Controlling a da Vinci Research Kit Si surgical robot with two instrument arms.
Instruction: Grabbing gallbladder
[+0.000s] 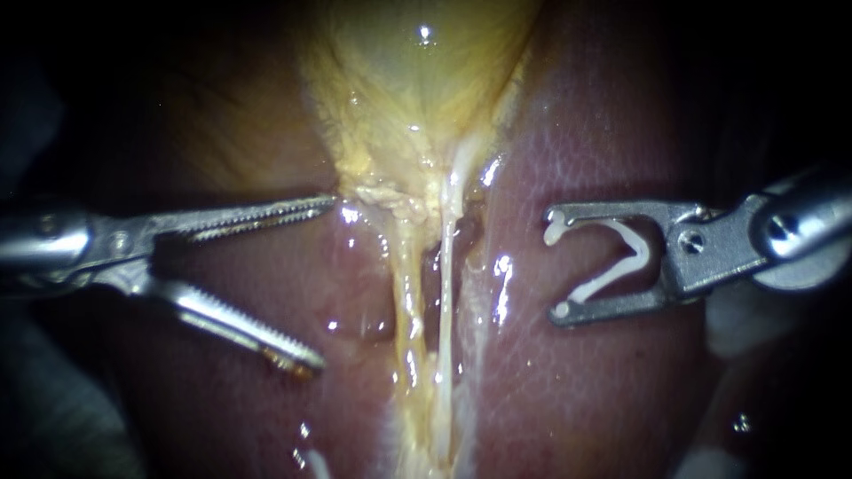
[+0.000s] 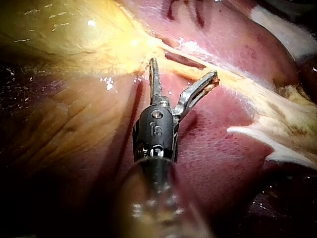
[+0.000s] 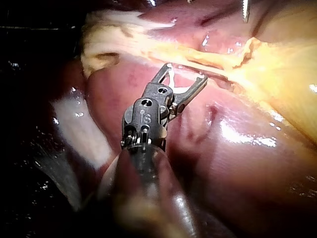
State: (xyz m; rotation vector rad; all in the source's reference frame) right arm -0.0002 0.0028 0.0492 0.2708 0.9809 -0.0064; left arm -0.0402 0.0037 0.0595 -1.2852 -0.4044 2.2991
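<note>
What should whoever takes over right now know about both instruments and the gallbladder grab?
Left instrument, slender metal shaft with a toothed tip: open and holding nothing. Its upper tip is close beside the narrow lower end of the glistening yellow gallbladder; contact cannot be told.
Right instrument, grey metal: carries an open white V-shaped clip. It sits over the dark red liver, apart from the two pale thin tubes.
Done: the left instrument is lined up at the gallbladder.
Left to do: close it on the gallbladder; nothing is gripped yet.
</note>
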